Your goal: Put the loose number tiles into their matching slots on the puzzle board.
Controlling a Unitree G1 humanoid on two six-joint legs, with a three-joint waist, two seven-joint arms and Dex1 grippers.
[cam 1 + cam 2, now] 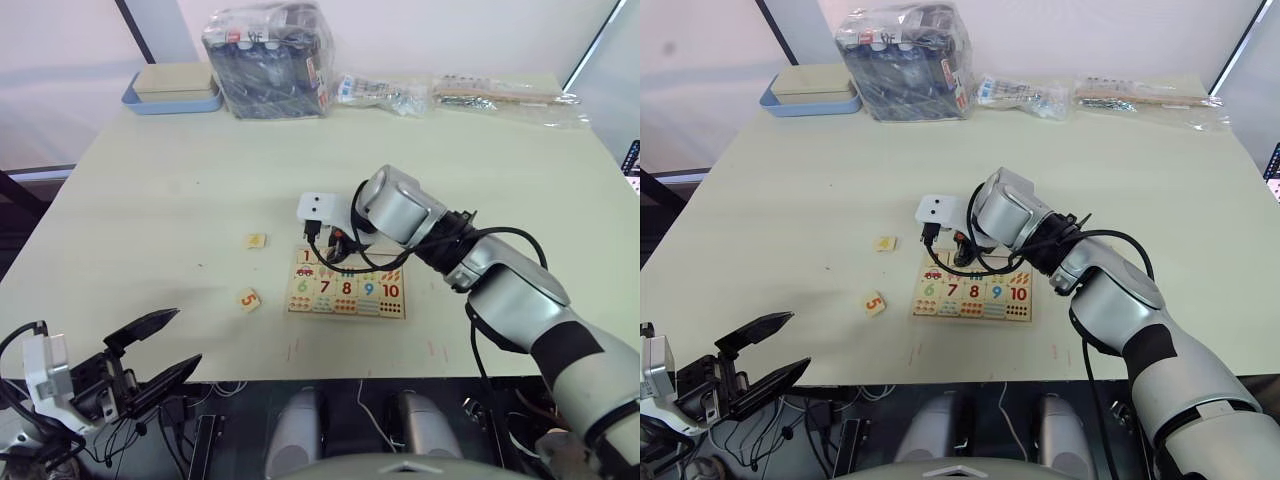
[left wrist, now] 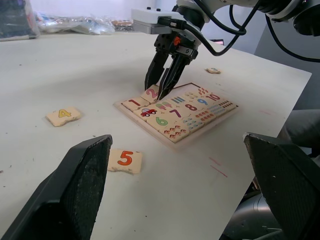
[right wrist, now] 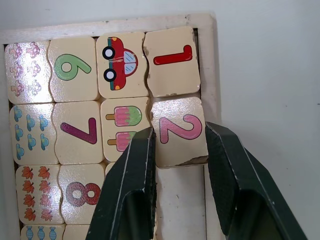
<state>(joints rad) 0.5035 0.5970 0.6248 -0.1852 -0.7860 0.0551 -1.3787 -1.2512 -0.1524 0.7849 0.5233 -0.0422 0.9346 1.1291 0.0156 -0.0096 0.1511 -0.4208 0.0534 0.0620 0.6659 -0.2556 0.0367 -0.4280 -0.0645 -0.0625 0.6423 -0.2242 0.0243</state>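
Tile 2 (image 3: 179, 131) lies in the puzzle board's (image 1: 346, 286) top row, beside seated tile 1 (image 3: 172, 61), slightly skewed. The right gripper (image 3: 179, 150) straddles it, jaws apart, apparently not clamped. Risk: lifting away could drag the unseated tile out of its slot. Tile 4 (image 2: 63, 115) and tile 5 (image 2: 125, 160) lie loose on the table (image 1: 180, 200). The right arm reaches down steeply; the left gripper (image 1: 160, 350) hangs open at the table's near edge.

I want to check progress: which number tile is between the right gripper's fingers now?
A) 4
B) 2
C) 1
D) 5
B: the right gripper straddles the 2 tile on the puzzle board, beside the seated 1 tile.
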